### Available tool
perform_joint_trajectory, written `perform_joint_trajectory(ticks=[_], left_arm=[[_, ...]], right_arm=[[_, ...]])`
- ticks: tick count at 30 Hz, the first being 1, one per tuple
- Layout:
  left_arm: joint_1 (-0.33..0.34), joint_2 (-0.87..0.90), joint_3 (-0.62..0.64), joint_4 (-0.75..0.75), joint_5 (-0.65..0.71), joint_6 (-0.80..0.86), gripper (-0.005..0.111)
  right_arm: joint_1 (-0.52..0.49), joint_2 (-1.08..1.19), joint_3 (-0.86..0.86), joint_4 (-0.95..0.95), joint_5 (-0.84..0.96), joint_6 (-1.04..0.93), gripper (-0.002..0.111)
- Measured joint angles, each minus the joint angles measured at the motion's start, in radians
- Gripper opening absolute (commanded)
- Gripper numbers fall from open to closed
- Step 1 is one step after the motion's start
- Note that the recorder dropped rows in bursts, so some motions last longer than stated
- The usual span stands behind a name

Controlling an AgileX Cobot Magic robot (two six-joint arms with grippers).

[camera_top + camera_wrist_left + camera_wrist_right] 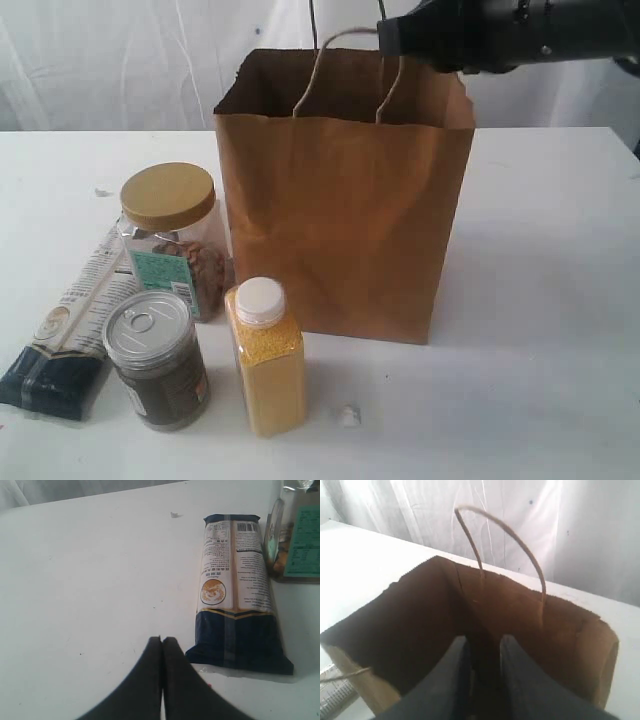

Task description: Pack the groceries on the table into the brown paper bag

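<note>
White-capped yellow bottle (268, 360) stands by the front edge of the surface (540, 300), the brown paper bag (345, 220) mid-surface behind it; the right end effector (483, 640), parted and seemingly empty over its mouth, might snag a handle (520, 535) and topple it, while the left end effector (162, 639) is clenched empty.

There is one brown paper bag (345, 220), one tan-lidded clear jar (170, 240), one silver-lidded dark jar (155, 362), one white-capped yellow bottle (268, 365) and one long white-and-navy packet (68, 335).
</note>
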Motion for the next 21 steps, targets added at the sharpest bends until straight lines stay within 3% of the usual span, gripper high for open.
perform_joint_trajectory(ticks=[2, 8, 11, 21], left_arm=[[0.000, 0.000, 0.000, 0.000, 0.000, 0.000, 0.000], [0.000, 0.000, 0.000, 0.000, 0.000, 0.000, 0.000], [0.000, 0.000, 0.000, 0.000, 0.000, 0.000, 0.000], [0.000, 0.000, 0.000, 0.000, 0.000, 0.000, 0.000]], right_arm=[[0.000, -0.064, 0.000, -0.068, 0.027, 0.009, 0.000], [0.000, -0.261, -0.001, -0.332, 0.252, 0.075, 0.000], [0.000, -0.308, 0.008, -0.377, 0.355, 0.081, 0.000], [0.000, -0.499, 0.312, -0.343, 0.260, 0.086, 0.000]])
